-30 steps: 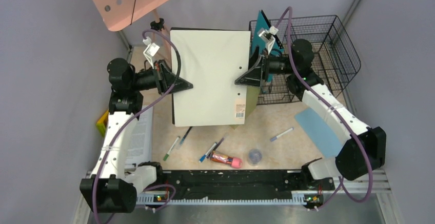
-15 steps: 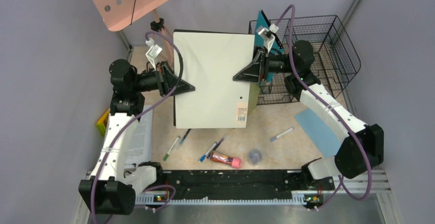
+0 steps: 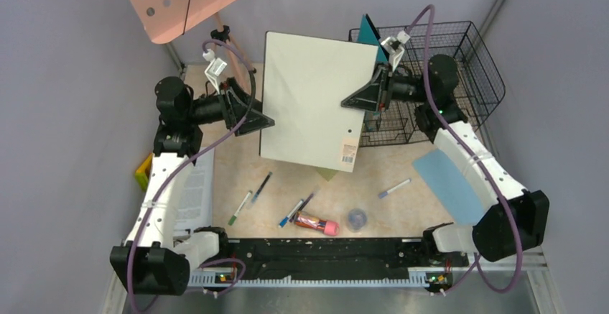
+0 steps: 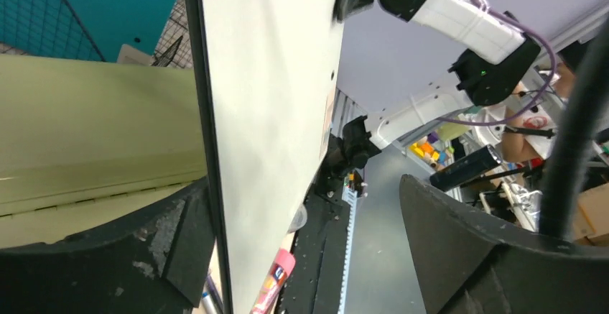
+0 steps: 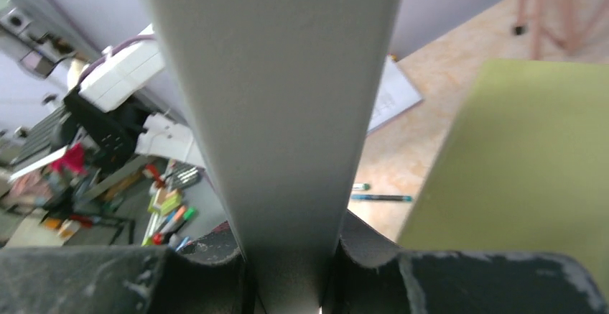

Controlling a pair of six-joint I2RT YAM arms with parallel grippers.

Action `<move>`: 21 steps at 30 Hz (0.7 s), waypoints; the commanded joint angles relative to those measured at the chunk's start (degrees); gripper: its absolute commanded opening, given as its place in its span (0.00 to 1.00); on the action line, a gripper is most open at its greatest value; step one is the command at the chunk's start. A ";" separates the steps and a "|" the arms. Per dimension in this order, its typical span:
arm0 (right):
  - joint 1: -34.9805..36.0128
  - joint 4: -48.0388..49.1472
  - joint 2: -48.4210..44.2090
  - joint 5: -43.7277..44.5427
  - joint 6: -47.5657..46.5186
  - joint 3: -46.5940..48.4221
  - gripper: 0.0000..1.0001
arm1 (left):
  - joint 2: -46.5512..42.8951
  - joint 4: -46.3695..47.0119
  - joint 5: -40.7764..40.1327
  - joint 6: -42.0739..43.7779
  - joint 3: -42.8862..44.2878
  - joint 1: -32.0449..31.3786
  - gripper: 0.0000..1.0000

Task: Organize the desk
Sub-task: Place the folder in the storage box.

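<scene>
the right gripper [image 3: 346, 103] pinched the flat white board [image 3: 312, 91] at 3 o'clock; the left gripper [image 3: 267, 120], at 9 o'clock, stood open.

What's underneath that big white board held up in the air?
An olive-green box: only a corner peeks out below the white board from above. The rest of the box and the desk beneath are covered.

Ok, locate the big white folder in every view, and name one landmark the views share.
Top external: the white folder is at centre back, lifted and tilted.
Left wrist: it is the tall white panel just left of centre.
Right wrist: seen almost edge-on, it is the grey-white band down the middle.
Shared landmark: the olive-green box, peeking out below the folder, at left, at right.
</scene>
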 commanded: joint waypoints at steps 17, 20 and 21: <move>-34.90 -25.73 -11.47 22.78 -12.03 27.86 0.00 | -1.93 -20.16 -16.19 16.54 8.67 3.42 0.99; -34.90 -30.22 -10.76 30.42 -17.12 31.79 0.00 | -2.40 -20.61 -16.94 17.00 8.53 3.45 0.99; -34.91 -30.82 -10.53 32.33 -17.91 32.64 0.00 | -2.69 -20.43 -17.11 17.11 8.33 3.41 0.99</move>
